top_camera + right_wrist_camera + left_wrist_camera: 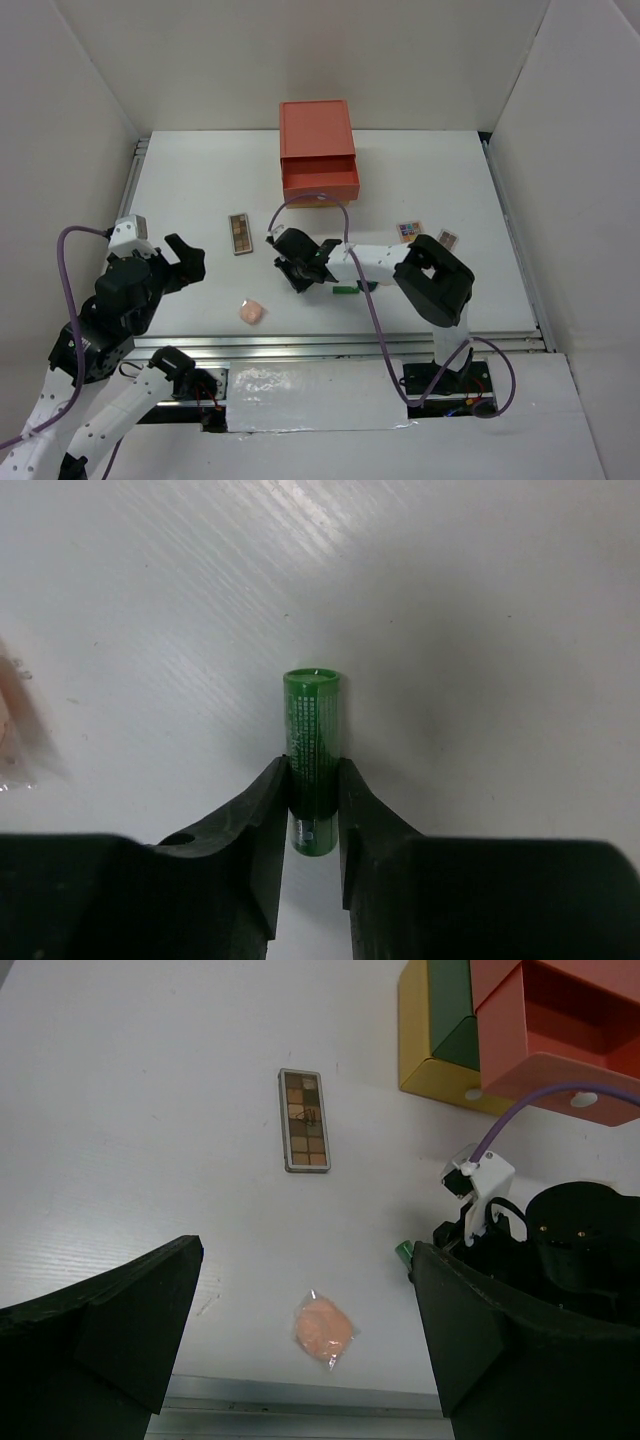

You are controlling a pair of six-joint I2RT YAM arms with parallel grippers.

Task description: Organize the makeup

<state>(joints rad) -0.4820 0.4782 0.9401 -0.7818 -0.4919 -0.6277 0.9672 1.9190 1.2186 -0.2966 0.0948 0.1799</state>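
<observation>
My right gripper (pixel 298 278) is shut on a dark green tube (pixel 314 720) low over the table; its near end pokes out in the left wrist view (pixel 403 1251). A second green tube (pixel 347 289) lies under my right forearm. My left gripper (pixel 190 262) is open and empty, above and to the left of a wrapped peach puff (pixel 252 311), which shows between its fingers (pixel 325 1330). A brown palette (pixel 240 233) lies beyond the puff (pixel 303 1120). A multicolour palette (pixel 410 230) and a pinkish palette (pixel 447 239) lie at the right. The compact partly shows beside the second tube.
The red drawer box (pixel 318 150) stands at the back centre with its top drawer pulled out; green and yellow tiers show below it (pixel 430 1060). A metal rail (pixel 330 345) runs along the near table edge. My right arm's purple cable (pixel 345 215) loops over the middle.
</observation>
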